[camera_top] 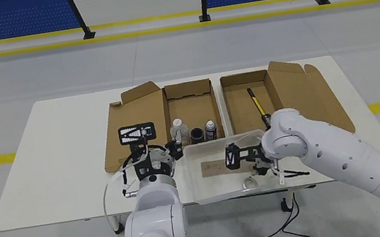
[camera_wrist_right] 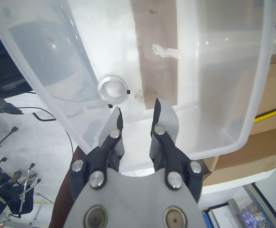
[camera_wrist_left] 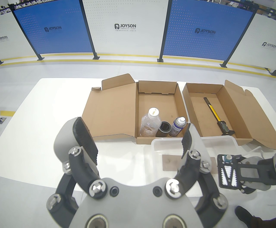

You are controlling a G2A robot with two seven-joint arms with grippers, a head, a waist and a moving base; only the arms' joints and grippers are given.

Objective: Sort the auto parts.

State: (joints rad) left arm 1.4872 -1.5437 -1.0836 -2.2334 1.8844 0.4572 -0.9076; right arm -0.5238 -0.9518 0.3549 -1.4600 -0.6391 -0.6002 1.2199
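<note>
Ring of bright metal (camera_wrist_right: 111,98), smooth and round with a small dark screw at its side, lies flat on the floor of the clear plastic bin (camera_top: 192,181), toward 5 o'clock in it and close by the near wall. It touches neither finger. The right gripper (camera_wrist_right: 138,106) hangs inside the bin with its ribbed black pads a moderate gap apart, holding nothing, and the ring sits just off one fingertip rather than between the two.

A dull brown strip (camera_wrist_right: 157,54), stained at one end, runs along the bin floor, and a torn whitish scrap (camera_wrist_right: 166,51) clings to it. What the scrap is made of is hard to tell. In the top view the right arm covers the bin's corner at 4 o'clock.

The left gripper (camera_wrist_left: 134,123) is spread wide and empty, above the white table (camera_top: 56,161) at 9 o'clock of the bin.

At 11 o'clock of the bin an open cardboard box (camera_wrist_left: 158,88) holds a clear bottle (camera_wrist_left: 151,124) with a white cap, a short black can (camera_wrist_left: 165,128) and a spray can (camera_wrist_left: 177,126), all upright. The box's front wall hides their bases. At 1 o'clock a second cardboard box (camera_wrist_left: 200,88) holds a caliper (camera_wrist_left: 215,114) with a yellow and black beam, lying flat, its head end partly covered by the arm in the top view.
</note>
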